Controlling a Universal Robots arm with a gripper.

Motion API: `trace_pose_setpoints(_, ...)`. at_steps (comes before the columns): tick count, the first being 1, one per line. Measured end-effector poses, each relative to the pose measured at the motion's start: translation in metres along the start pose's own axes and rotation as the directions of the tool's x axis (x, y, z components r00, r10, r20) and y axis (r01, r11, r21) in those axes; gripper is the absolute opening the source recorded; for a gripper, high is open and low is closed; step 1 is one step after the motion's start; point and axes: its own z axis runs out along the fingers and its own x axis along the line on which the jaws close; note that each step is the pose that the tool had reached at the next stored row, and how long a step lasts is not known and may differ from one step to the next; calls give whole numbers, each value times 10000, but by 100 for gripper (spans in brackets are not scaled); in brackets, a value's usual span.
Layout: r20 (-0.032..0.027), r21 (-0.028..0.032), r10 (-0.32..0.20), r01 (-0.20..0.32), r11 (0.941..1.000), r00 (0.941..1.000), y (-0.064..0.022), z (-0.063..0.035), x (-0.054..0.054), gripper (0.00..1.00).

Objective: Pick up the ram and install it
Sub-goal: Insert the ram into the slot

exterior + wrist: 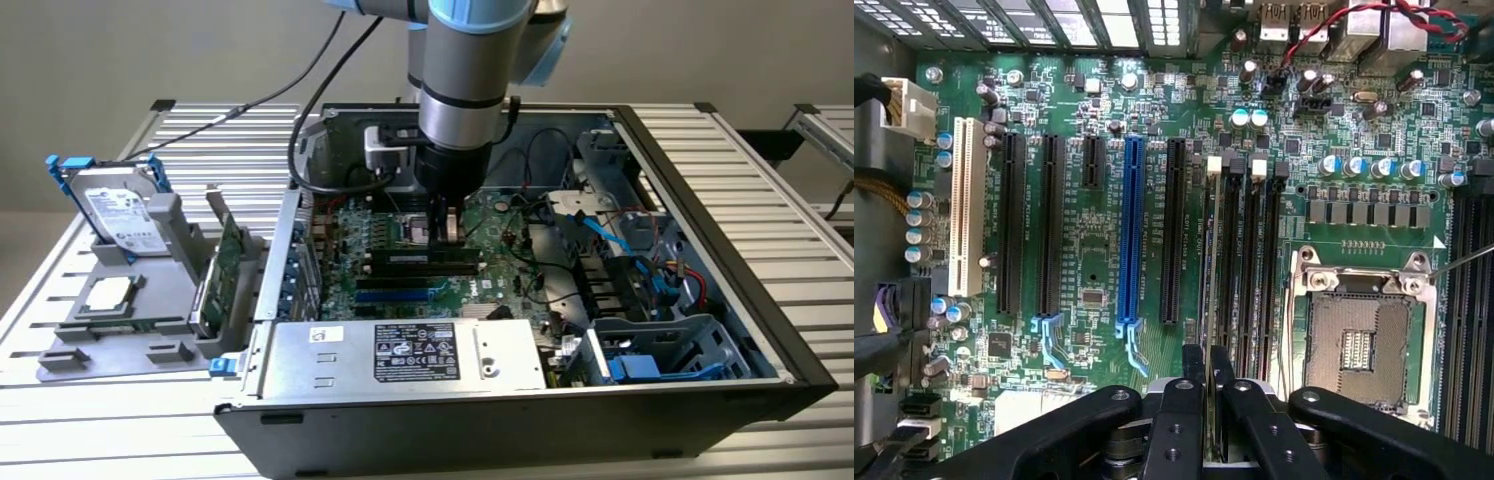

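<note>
hovering above the memory slots (1239,260) with the ram (1208,400) pinched edge-on between its nearly closed fingers, the gripper (1208,352) could jam the stick on a slot wall if tilted or offset.

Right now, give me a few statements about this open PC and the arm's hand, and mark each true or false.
1. The processor socket on the motherboard is empty. True.
2. The hard drive is mounted inside the case. False: it stands in the grey holder outside the case, at the exterior view's left.
3. The hand is shut on the ram, a thin dark stick seen edge-on. True.
4. Every long expansion slot is black. False: there is a blue slot and a white slot among them.
5. The hand hangs over the table beside the case. False: it is inside the case, above the motherboard.
</note>
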Motion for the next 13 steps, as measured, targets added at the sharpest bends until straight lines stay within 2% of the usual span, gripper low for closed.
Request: trace_pose_setpoints(13,-4,0,-41,41,10000,10000,2,19,-1,14)
